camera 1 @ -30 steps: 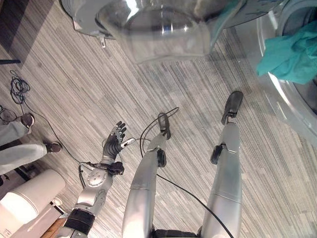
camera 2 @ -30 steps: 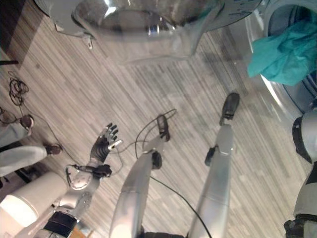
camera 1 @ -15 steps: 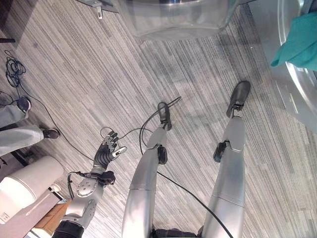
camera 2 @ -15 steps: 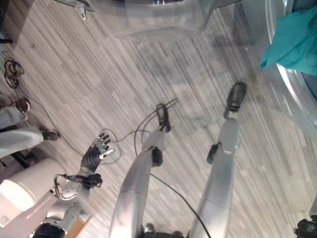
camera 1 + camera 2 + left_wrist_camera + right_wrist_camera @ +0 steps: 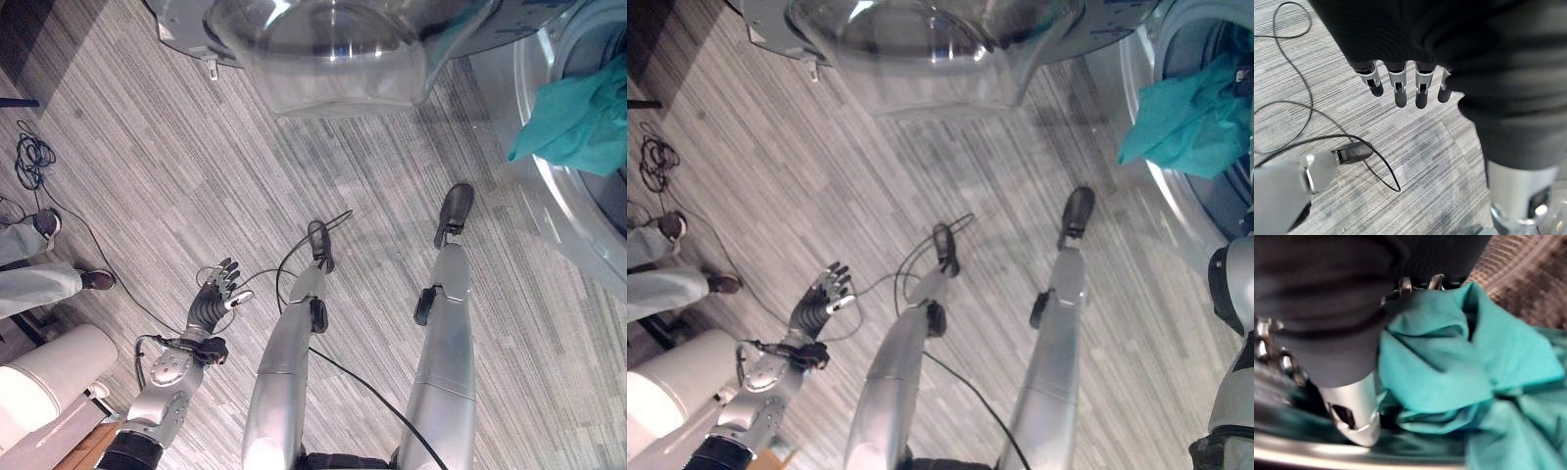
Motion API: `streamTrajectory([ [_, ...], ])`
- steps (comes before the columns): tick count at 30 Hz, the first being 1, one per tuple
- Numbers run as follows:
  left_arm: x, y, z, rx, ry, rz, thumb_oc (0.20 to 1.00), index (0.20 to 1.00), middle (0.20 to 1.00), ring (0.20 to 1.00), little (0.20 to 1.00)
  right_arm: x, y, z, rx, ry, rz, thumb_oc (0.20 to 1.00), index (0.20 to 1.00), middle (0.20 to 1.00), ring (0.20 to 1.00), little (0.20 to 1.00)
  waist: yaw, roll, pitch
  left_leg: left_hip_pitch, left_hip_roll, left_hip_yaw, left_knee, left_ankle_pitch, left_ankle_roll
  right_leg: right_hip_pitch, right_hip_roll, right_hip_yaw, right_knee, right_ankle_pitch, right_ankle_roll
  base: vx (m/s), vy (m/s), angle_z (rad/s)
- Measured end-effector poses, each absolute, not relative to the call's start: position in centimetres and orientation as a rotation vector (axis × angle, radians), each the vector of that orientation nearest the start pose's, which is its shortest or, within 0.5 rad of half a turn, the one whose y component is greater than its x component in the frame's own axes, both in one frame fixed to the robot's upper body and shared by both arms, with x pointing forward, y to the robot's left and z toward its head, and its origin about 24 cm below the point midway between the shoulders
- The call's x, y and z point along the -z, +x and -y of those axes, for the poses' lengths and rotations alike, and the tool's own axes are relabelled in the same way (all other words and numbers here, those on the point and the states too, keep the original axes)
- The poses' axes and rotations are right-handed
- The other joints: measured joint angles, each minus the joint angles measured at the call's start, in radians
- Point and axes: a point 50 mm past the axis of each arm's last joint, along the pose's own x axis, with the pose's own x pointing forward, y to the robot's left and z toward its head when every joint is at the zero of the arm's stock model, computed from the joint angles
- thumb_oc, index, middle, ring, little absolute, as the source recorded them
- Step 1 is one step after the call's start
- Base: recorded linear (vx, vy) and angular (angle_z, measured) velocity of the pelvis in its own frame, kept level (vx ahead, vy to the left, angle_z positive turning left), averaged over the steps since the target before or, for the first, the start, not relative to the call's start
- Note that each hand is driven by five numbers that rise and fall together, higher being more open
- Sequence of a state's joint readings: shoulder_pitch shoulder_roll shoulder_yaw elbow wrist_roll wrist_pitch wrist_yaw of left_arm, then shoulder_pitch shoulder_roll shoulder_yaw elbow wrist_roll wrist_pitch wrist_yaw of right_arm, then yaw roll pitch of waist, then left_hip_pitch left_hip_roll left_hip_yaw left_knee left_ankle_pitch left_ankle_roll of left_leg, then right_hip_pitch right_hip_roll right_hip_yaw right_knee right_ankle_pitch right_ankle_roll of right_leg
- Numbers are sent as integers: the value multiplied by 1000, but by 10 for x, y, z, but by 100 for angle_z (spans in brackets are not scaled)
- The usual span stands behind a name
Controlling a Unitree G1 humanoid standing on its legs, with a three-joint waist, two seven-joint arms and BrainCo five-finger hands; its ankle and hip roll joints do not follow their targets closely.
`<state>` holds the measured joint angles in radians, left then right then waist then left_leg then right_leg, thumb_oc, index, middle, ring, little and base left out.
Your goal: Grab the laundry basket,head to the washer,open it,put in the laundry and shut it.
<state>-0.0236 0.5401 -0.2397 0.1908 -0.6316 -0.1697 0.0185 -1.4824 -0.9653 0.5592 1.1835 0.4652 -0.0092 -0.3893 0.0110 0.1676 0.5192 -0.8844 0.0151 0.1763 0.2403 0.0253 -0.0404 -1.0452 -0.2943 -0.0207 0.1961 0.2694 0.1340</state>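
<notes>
While the right hand [image 5: 1352, 396] lets go of teal laundry [image 5: 573, 122] at the washer [image 5: 549, 186], loading continues; next, push it in.

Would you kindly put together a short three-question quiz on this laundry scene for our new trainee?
1. True or false: the washer's round glass door stands open.
2. Where is the teal cloth? A) on the floor B) hanging at the washer drum's mouth C) in the left hand
3. What does the left hand hold?

Key: 1 true; 2 B; 3 nothing, its fingers are straight over the grey striped floor.
</notes>
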Motion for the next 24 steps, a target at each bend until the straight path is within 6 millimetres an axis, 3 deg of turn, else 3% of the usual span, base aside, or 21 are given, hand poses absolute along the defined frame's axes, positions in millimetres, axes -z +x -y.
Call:
streamTrajectory([
  [2, -26, 251, -226, 59, -79, -104, 1000, 1000, 1000, 1000, 1000, -360, 350, 343, 810, -412, 471, 1000, 1000, 1000, 1000, 1000, 2, -1, 0, 29, -4, 2, 0, -10, 6, 28, -1, -1, 0, -3, -4, -48, 87, -6],
  [8, -29, 252, -229, 45, -104, -92, 1000, 1000, 1000, 1000, 1000, -332, 335, 348, 845, -341, 565, 1000, 1000, 1000, 1000, 1000, 2, -3, 2, 98, -19, 0, 4, -32, 18, 99, -19, -17, -1, -6, -9, -62, 93, 0],
  [12, -32, 254, -232, 40, -96, -80, 1000, 1000, 1000, 1000, 1000, -311, 333, 336, 771, -470, 572, 1000, 1000, 1000, 1000, 1000, -4, -4, 3, 136, -23, 2, 6, -43, 23, 137, -23, -18, -3, -11, -8, -61, 63, -2],
  [19, -40, 254, -230, 78, -103, -45, 1000, 1000, 1000, 1000, 1000, -251, 321, 321, 615, -622, 525, 1000, 1000, 1000, 1000, 1000, -59, -13, 1, 130, -9, 3, 109, -91, 26, 181, -19, -16, -7, -34, 2, -65, 65, -3],
  [22, -39, 253, -231, 76, -104, -47, 1000, 1000, 1000, 1000, 1000, -226, 320, 321, 638, -536, 474, 1000, 1000, 1000, 1000, 1000, -65, -14, 1, 129, -6, 0, 117, -94, 24, 183, -16, -16, -8, -32, 3, -65, 65, 0],
  [24, -35, 250, -232, 62, -111, -62, 1000, 1000, 1000, 1000, 1000, -190, 321, 308, 595, -489, 395, 1000, 1000, 1000, 1000, 1000, -78, -14, 1, 119, 2, 0, 144, -104, 25, 187, -10, -17, -11, -32, 3, -45, 59, -5],
])
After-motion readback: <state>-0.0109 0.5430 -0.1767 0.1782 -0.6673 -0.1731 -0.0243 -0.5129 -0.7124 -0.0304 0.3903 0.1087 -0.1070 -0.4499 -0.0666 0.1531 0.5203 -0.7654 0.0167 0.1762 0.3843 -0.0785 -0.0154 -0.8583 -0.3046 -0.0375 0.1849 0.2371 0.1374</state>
